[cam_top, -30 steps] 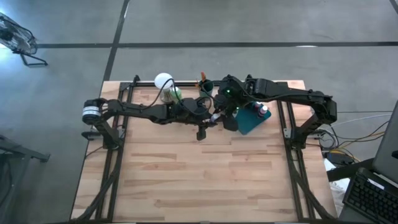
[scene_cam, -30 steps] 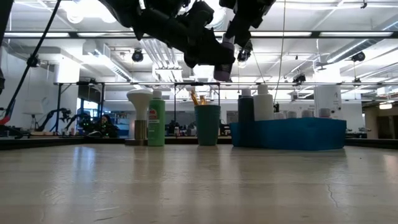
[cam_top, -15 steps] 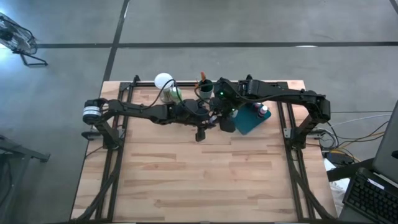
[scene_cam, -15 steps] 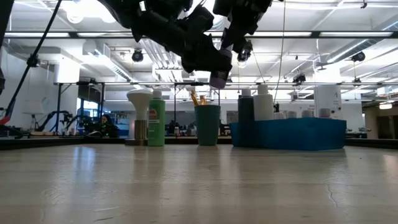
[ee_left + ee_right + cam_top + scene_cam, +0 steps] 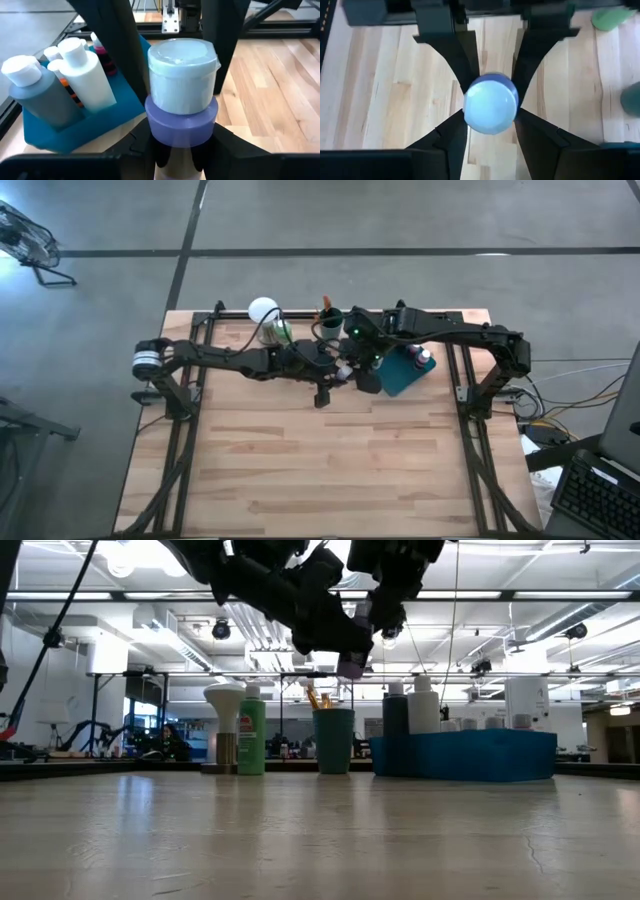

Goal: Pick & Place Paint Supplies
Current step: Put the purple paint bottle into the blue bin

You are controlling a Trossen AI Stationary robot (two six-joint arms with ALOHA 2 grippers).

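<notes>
A small purple paint bottle (image 5: 181,125) with a pale cap (image 5: 183,75) hangs high over the table's far middle, also seen in the low view (image 5: 350,666). My left gripper (image 5: 182,150) reaches in from the table's left and is shut on the bottle's body. My right gripper (image 5: 491,131) comes down from the right, its fingers at the two sides of the cap (image 5: 491,104). The teal tray (image 5: 75,137) holds a grey bottle (image 5: 40,97), a white bottle (image 5: 89,75) and smaller ones. My left gripper pinches the bottle's purple body (image 5: 160,131) between its two fingers, just under the cap. The fingers slant down from the table's left. The bottle stands about upright, cap up, lifted clear of the table. My right gripper has its two fingers (image 5: 455,132) against opposite sides of the pale cap (image 5: 470,112). They slant down onto it from above and from the table's right.
At the far edge stand a round white-topped object (image 5: 225,730), a green bottle (image 5: 251,737) and a teal cup (image 5: 333,740) with brushes. The teal tray (image 5: 405,377) lies to the right of the grippers. The near half of the table (image 5: 320,470) is bare wood.
My right gripper has come down and toward the table's left onto the held bottle, tipping further downward, and now has its fingers at the cap. My left gripper has kept the bottle in place.
</notes>
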